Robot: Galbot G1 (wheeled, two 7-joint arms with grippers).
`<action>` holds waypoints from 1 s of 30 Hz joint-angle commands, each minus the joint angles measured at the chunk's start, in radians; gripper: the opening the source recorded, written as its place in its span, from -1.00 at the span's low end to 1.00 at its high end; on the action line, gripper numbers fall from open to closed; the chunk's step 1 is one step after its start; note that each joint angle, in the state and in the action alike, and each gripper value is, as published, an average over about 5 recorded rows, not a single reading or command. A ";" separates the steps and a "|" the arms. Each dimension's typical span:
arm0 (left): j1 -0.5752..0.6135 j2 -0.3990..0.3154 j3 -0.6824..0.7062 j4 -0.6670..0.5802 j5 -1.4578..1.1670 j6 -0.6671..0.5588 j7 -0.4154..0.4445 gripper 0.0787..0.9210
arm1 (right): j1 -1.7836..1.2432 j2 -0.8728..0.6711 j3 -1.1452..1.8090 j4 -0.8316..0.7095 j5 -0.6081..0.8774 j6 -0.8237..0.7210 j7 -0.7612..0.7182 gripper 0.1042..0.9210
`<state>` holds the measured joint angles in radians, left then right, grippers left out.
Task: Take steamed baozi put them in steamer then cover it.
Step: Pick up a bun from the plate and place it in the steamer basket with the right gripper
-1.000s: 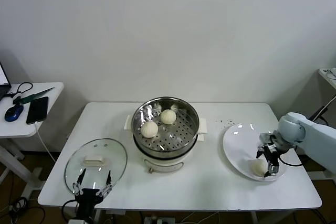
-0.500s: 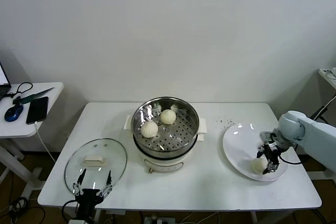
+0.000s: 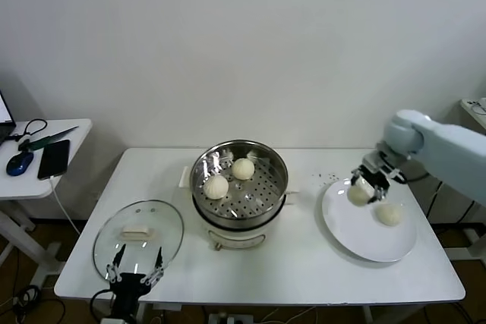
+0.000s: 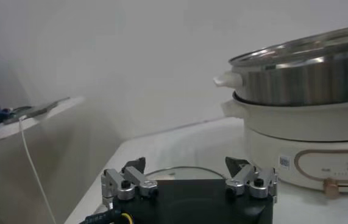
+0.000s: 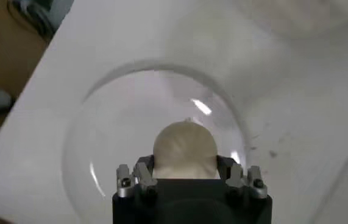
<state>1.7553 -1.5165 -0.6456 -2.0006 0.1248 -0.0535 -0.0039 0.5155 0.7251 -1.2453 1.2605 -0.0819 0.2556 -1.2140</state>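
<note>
The steel steamer (image 3: 250,202) stands mid-table with two baozi (image 3: 216,186) (image 3: 243,168) on its perforated tray. My right gripper (image 3: 364,187) hangs above the left part of the white plate (image 3: 364,237), shut on a third baozi (image 3: 358,195); the right wrist view shows that bun (image 5: 184,149) held between the fingers over the plate (image 5: 131,97). A further baozi (image 3: 390,214) lies on the plate. The glass cover (image 3: 139,234) rests flat at the front left. My left gripper (image 3: 135,275) waits open at the cover's near rim (image 4: 186,170), beside the steamer (image 4: 308,79).
A side table at the far left carries a phone (image 3: 53,158) and a mouse (image 3: 20,163). The white table's front edge (image 3: 304,294) runs just below the plate and cover. A wall closes off the back.
The right gripper closed on a baozi at the plate's front, lifted it, and carried it back and left above the plate's left part. The left arm stayed still.
</note>
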 commanded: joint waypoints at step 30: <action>0.017 0.003 -0.005 -0.003 -0.019 -0.011 0.002 0.77 | 0.032 0.666 -0.087 0.013 -0.031 0.309 -0.035 0.39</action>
<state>1.7711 -1.5147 -0.6479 -2.0059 0.1112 -0.0638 -0.0022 0.6189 1.3041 -1.3238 1.2838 -0.0905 0.5414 -1.2457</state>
